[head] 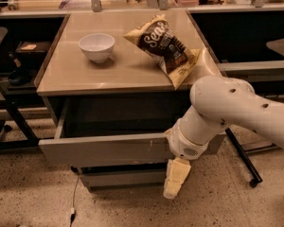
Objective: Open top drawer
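So, camera view: the top drawer [104, 149] sits pulled out nearward under the worktop [85, 77], so the job looks done. The hand [174, 181] hangs below its front, right side, probably backing off; can't tell if it's spread.

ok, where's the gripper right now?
In the camera view the gripper hangs pointing down at lower centre-right, just below the front of the pulled-out top drawer, by the right end of the lower drawer.
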`<state>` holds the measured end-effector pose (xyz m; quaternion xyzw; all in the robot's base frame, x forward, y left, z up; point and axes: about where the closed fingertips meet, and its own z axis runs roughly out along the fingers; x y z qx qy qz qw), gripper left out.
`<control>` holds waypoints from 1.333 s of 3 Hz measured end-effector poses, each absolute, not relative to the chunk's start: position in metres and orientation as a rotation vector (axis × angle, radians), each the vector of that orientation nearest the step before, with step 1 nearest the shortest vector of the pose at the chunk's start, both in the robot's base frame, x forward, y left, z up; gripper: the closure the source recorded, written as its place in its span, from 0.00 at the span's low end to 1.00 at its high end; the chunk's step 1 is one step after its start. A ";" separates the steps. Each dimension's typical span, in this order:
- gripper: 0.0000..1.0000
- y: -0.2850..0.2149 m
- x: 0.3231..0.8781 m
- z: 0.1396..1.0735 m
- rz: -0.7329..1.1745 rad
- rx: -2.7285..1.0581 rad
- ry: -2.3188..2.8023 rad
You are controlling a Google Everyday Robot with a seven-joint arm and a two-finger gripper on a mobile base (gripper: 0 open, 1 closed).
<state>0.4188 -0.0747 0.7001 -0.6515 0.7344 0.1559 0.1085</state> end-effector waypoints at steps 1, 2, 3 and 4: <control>0.00 -0.074 0.431 0.693 0.408 -1.942 2.180; 0.00 -0.076 0.448 0.678 0.366 -1.972 2.209; 0.00 -0.077 0.462 0.670 0.333 -2.003 2.216; 0.00 -0.079 0.472 0.665 0.302 -2.030 2.216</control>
